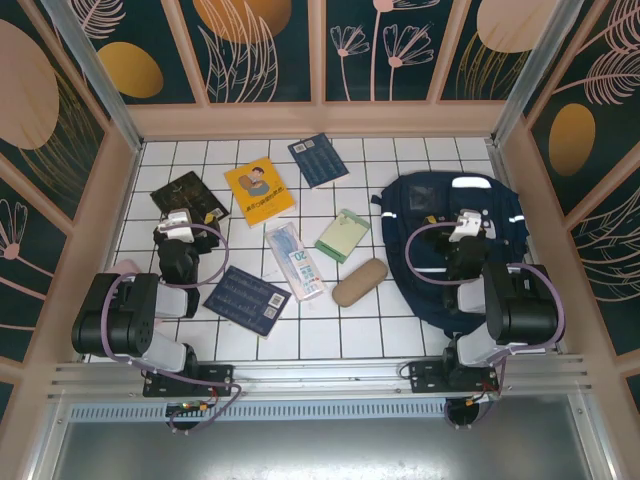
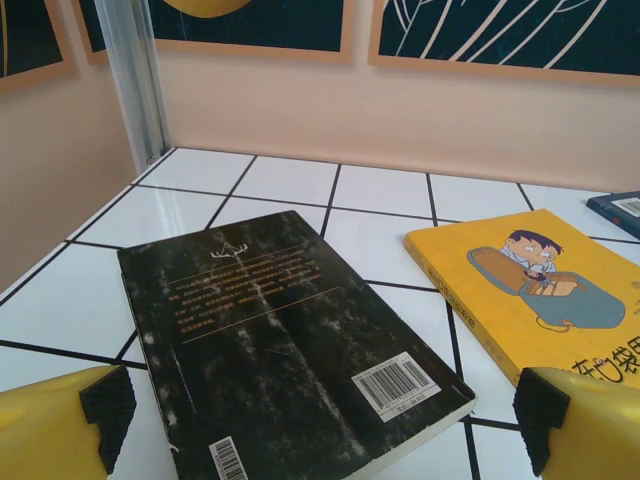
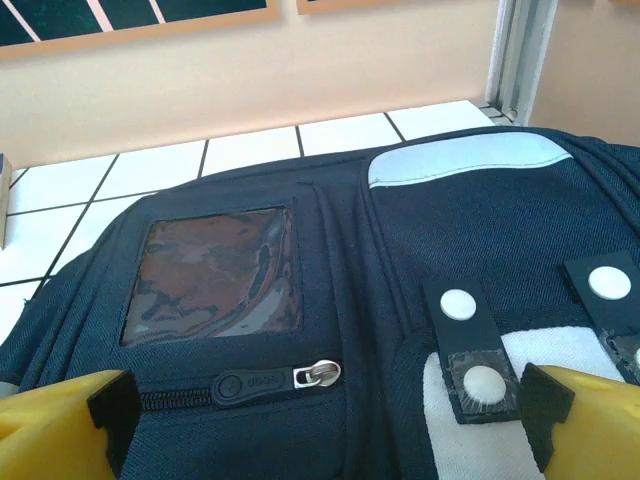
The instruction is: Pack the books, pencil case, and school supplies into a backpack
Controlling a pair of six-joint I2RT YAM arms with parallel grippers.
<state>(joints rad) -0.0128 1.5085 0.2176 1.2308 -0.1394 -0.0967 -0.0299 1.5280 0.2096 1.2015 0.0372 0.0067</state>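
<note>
The navy backpack [image 1: 420, 200] lies flat at the right, its front zipper [image 3: 270, 380] zipped. My right gripper [image 1: 468, 222] hovers open just over its front pocket [image 3: 215, 275], holding nothing. My left gripper [image 1: 175, 222] is open at the near edge of the black book [image 1: 190, 195], with the cover [image 2: 280, 340] between its yellow fingers [image 2: 60, 425]. The yellow book [image 1: 259, 191] lies to its right. One navy book [image 1: 318, 159] sits far back, another [image 1: 247, 299] near the front. A tan oval pencil case [image 1: 360, 282], a clear packet [image 1: 294, 261] and a pale green box [image 1: 343, 236] lie mid-table.
Peach walls with dark flower panels close in the white tiled table [image 1: 400, 330] on three sides. A metal post [image 2: 140, 80] stands at the back left corner. Bare tiles run along the near edge between the two arm bases.
</note>
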